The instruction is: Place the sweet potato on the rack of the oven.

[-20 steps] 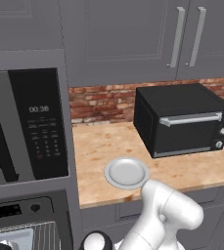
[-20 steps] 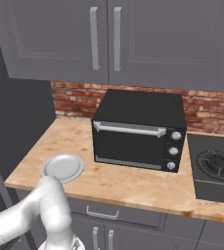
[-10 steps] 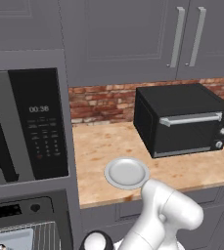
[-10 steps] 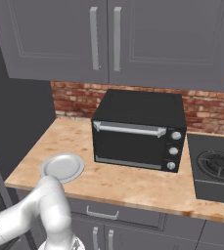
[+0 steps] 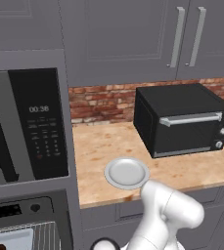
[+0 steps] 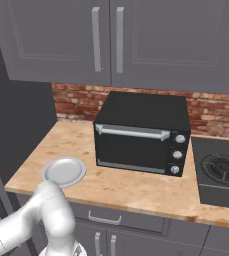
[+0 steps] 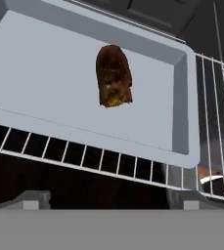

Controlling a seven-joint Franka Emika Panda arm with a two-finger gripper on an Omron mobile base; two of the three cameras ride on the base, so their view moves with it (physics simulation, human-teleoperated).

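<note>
The oven (image 5: 15,215) sits below the microwave (image 5: 25,127), left of the counter (image 5: 108,151). In my hand view the rack (image 7: 211,122) carries a pale grey tray (image 7: 182,97), and the sweet potato (image 7: 113,75) lies on that tray, near its far edge. I judge the placing done; next I should back out clear. I cannot tell how my gripper stands.

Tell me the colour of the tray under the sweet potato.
Pale grey-blue, plain; the tray shows best in the hand view, on the rack.
</note>
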